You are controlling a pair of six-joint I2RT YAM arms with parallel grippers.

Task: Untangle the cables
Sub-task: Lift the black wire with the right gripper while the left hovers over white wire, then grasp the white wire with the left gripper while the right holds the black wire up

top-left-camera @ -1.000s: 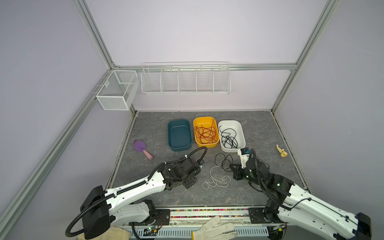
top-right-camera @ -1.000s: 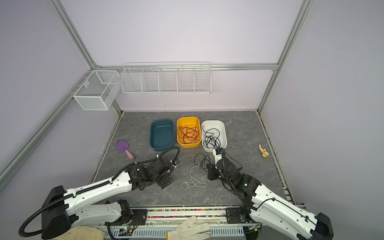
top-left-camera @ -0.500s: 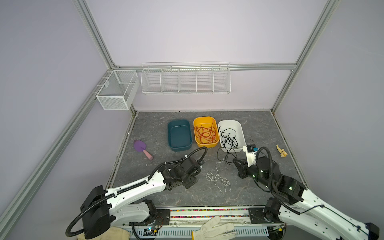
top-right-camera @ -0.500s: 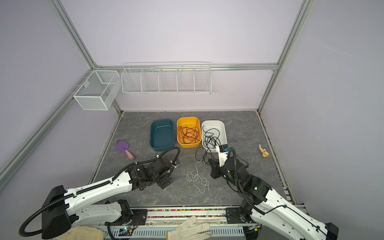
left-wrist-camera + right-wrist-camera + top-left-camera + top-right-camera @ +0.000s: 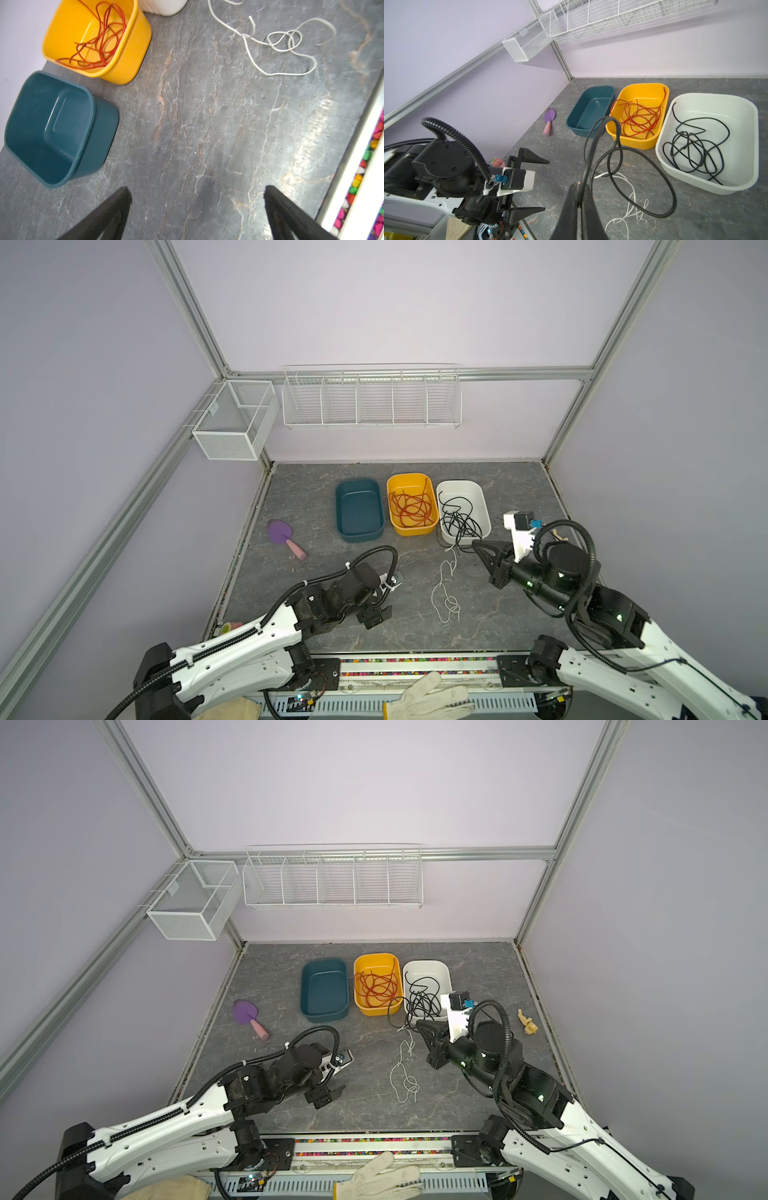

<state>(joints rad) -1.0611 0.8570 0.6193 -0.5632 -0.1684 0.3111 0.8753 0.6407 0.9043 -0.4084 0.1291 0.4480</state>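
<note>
Fingers (image 5: 569, 209) of my right gripper (image 5: 578, 185) are pressed together on a black cable (image 5: 604, 118), seemingly near one end, so that its loops sag from the tips in the air above the tabletop (image 5: 519, 489) in front of the bins. On the other side, my left gripper (image 5: 197, 188) has its jaws spread wide with nothing between them, hanging over bare stone near the front edge. I judge the sorting well past halfway: the red-orange cables (image 5: 411, 510) all lie in the yellow bin (image 5: 415, 531), and a bundle of black cables (image 5: 457, 518) sits in the white bin (image 5: 461, 483) just beside it. What I hold looks like the last black one, and I reckon it belongs with the others, so a short carry over the white bin's rim and a release would finish that colour. Left after that is the white cable (image 5: 446, 593), which lies on the tabletop between my two grippers, kinked into a few small loops that cross one another. From the right wrist view the lowest black loop passes across one end of it, so I cannot say the two are fully parted yet. The teal bin (image 5: 359, 536) holds nothing, and I take it to be meant for that white cable; I see no other loose cable that needs untangling.
</note>
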